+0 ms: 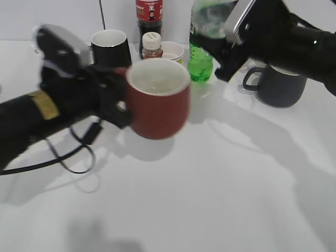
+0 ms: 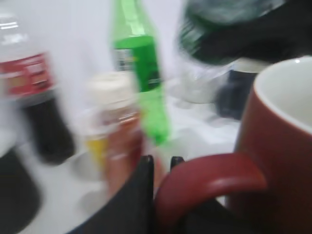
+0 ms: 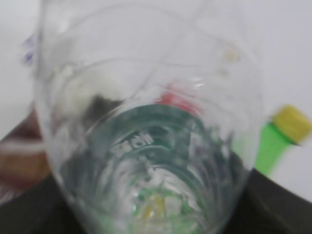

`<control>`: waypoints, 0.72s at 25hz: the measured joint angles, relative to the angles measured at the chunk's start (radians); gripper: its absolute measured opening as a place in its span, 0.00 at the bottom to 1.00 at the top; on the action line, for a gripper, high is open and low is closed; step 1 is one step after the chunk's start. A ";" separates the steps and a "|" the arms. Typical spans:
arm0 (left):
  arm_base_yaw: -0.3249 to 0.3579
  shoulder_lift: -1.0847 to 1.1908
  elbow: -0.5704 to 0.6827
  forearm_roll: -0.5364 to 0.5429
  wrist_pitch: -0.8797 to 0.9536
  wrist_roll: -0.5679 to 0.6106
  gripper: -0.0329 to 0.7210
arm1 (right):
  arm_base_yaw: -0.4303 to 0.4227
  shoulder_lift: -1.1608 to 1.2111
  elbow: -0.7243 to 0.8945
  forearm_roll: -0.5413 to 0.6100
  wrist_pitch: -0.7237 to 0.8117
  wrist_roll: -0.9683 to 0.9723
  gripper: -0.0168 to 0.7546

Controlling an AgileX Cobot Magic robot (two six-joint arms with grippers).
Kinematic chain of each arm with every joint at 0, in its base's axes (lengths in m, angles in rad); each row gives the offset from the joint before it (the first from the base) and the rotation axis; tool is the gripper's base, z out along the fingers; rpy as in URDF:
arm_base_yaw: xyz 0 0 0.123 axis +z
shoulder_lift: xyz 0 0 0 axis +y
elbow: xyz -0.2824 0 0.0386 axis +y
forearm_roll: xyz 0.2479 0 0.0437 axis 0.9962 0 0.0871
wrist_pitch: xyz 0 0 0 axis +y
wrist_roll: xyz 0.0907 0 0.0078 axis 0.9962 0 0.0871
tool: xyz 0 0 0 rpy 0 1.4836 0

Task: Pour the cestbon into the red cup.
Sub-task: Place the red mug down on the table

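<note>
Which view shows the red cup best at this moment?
The exterior view: the whole red cup shows, lifted off the table by the left gripper, with its white inside visible. The left wrist view gives only a blurred close-up of its handle and one side. The right wrist view is filled by the water bottle.

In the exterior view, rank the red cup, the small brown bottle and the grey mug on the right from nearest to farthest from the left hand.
1. The red cup: held by its handle in the left hand.
2. The small brown bottle: behind the cup, near the back.
3. The grey mug: far right, below the right arm.
</note>
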 joint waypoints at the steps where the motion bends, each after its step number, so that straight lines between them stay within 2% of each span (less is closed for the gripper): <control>1: 0.016 -0.021 0.017 -0.018 0.000 0.000 0.13 | 0.000 0.000 0.000 0.045 -0.003 0.004 0.64; 4: 0.075 -0.084 0.049 -0.049 0.003 0.004 0.13 | 0.000 0.000 0.000 0.155 0.012 0.028 0.64; 7: 0.144 -0.132 0.053 -0.060 0.022 0.009 0.13 | 0.000 0.000 0.000 0.215 0.065 0.115 0.64; 10: 0.221 -0.146 0.054 -0.066 0.050 0.015 0.13 | 0.000 0.000 0.000 0.234 0.140 0.254 0.64; 14: 0.314 -0.133 0.057 -0.084 0.093 0.018 0.13 | 0.000 0.000 0.000 0.241 0.230 0.321 0.64; 18: 0.349 -0.069 0.057 -0.091 0.079 0.019 0.13 | 0.000 0.000 0.000 0.244 0.287 0.345 0.64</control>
